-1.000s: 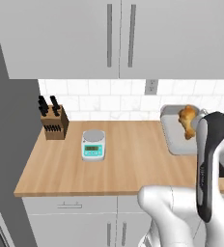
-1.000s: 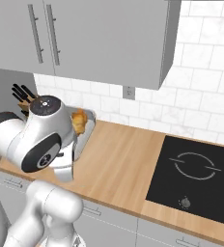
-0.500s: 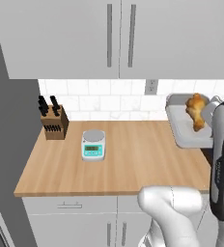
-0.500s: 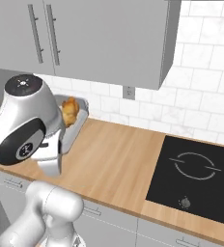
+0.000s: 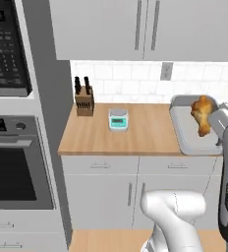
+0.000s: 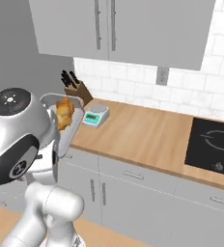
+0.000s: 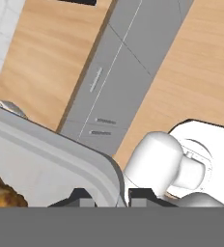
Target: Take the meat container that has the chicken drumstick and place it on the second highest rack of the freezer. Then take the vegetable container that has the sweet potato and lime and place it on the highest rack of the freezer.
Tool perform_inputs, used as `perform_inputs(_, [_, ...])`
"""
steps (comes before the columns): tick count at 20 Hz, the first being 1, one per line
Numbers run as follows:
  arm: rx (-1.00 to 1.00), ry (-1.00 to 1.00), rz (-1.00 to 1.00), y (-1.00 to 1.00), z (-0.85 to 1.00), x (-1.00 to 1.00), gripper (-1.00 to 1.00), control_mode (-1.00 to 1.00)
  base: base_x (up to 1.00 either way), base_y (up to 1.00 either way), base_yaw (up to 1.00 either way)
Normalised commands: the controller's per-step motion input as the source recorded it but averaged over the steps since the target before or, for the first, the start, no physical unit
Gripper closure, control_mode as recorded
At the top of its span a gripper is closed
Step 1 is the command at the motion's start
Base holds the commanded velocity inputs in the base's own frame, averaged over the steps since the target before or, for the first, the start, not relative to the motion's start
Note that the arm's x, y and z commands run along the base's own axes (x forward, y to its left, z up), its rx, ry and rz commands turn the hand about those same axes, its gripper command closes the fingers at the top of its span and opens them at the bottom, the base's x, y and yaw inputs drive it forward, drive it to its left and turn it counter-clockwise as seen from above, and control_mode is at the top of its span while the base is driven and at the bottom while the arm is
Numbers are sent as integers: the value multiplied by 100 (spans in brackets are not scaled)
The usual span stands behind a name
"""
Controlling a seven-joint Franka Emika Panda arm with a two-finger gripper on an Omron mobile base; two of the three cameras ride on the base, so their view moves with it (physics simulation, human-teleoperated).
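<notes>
HOLD: jaws pinch the rim of your shallow grey meat tray (image 5: 185, 140) | LOAD: browned chicken drumstick (image 5: 202, 114) loose inside, may roll | HANDLING: rigid, light, edge-held off the wooden counter (image 5: 135, 135); keep level

**Greys, warm wood and one golden drumstick**

Here's the meat container (image 5: 185, 133), a flat pale grey, and in it the chicken drumstick (image 5: 202, 114) glows golden-brown with darker orange patches. The counter (image 5: 140, 133) beneath is light honey wood with a faint grain. On it, left of the container, sits the scale (image 5: 118, 119), white-bodied with a teal front. Further left, the knife block (image 5: 84, 101) is mid-brown with black handles. Behind the counter, the wall tiles (image 5: 130, 83) are white, gridded by pale grey lines. Cabinets (image 5: 135, 29) above are plain light grey with silver handles. In the right base view the cooktop (image 6: 213, 147) is black with thin white rings.
</notes>
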Motion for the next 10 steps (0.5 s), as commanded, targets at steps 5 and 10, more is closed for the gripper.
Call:
perform_inputs(5, [0, 0, 0, 0, 0, 0, 100, 100, -52, 100, 17])
perform_inputs(10, [0, 0, 0, 0, 0, 0, 100, 100, 0, 100, 19])
